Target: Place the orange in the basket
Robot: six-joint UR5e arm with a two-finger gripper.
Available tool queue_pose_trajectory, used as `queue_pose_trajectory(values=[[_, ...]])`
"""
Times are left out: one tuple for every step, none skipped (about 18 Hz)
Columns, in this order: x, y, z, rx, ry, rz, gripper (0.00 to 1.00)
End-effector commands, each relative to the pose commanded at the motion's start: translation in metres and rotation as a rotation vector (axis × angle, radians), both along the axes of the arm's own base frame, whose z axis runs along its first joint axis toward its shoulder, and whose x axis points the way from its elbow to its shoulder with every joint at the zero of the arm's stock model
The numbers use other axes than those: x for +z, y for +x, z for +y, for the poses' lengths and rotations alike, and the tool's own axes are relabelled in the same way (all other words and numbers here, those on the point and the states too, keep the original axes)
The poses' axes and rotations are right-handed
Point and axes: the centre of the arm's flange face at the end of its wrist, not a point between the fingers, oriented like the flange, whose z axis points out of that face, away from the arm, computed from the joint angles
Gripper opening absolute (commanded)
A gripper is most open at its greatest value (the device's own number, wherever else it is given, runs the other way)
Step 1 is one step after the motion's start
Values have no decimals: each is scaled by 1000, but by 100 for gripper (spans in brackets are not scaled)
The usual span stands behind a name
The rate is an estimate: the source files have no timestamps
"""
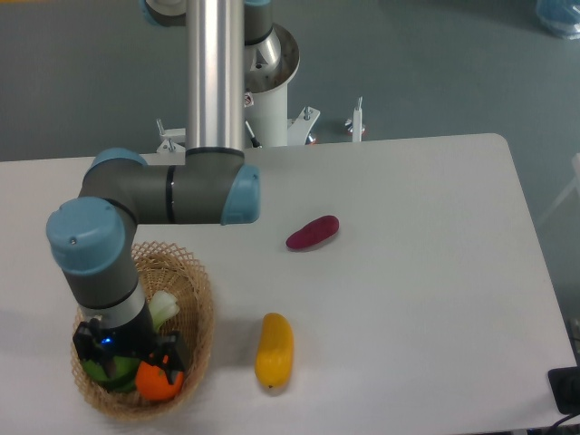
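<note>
The orange [156,383] lies inside the wicker basket [198,292] at the front left of the table, near the basket's front rim. My gripper [132,361] hangs at a slight tilt over the basket, just above and slightly left of the orange. Its dark fingers [173,350] stand spread apart, and the orange shows below them rather than pinched between them. The wrist hides part of the basket's inside.
A green vegetable with a pale stalk also lies in the basket. A yellow-orange elongated fruit [274,350] lies on the table to the right of the basket. A purple sweet potato [313,232] is farther back. The robot base [263,82] stands behind the table.
</note>
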Motion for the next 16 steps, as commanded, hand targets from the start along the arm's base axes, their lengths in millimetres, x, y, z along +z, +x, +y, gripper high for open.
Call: queue_pose_trajectory(values=[[6,-8,-5,-15,-9,6,100],[13,-20,-13,-13,-19,8,100],[20,-36,-23,-2,-31,4,100],[28,-48,-33,-2,-44,3,100],[40,-66,-48,-29,-59,11,100],[50,-80,-59,-36,-58,14,100],[59,-94,-70,-31,-52,4,100],[66,-109,-83,-25,-56,-10,100],[74,-122,-96,-32,-63,-8,100],[78,-133,-106,-60,-80,-2,100],[83,-144,-116,-82,-91,8,100],[88,-156,-127,-94,-93,20,100],[89,-166,-134,-100,-98,26,100],[89,-175,-141,-110,-106,29,100],[88,-185,-150,-137,-129,25,100],[90,-195,-162,-172,-148,28,100]])
